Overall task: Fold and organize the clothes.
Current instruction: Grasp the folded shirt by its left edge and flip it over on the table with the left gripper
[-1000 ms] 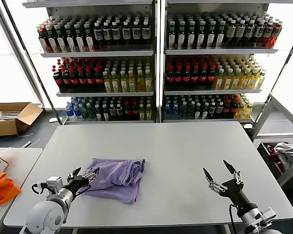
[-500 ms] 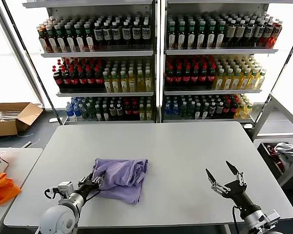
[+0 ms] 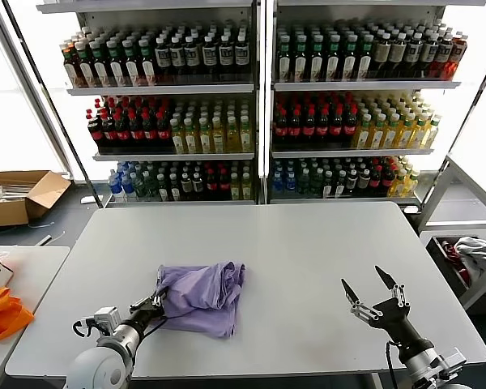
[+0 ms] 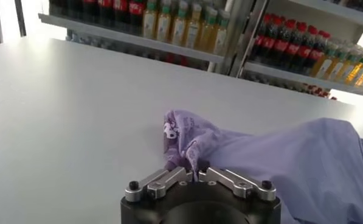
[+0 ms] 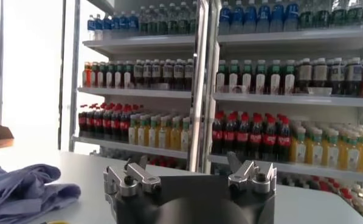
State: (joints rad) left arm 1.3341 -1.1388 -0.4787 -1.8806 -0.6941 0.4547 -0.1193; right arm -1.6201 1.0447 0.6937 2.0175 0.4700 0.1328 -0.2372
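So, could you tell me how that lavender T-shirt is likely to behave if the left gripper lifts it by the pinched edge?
The T-shirt lies crumpled in soft folds, so it will probably sag and unfold rather than keep shape. The left gripper holds only a small bunch, so thin fabric may slip. It looks light.

- The T-shirt [image 3: 201, 296] is thin, soft lavender cloth, matt and heavily creased, with a darker purple print on the bunched edge [image 4: 180, 135].
- The left gripper [image 4: 194, 173], at seven o'clock on the table, has bare silvery metal fingers with dark screw heads on a black, slightly glossy housing; its fingers pinch the cloth.
- The right gripper [image 3: 373, 292], at five o'clock, shows dark matt fingers spread apart, with the same brushed metal links [image 5: 131, 178] on a black body.
- The table [image 3: 308, 243] is a smooth, pale grey, matt top.
- The bottles [image 3: 227, 121] on the shelves at twelve o'clock look glossy, clear plastic.
- The box [image 3: 20, 194] at nine o'clock is brown cardboard.
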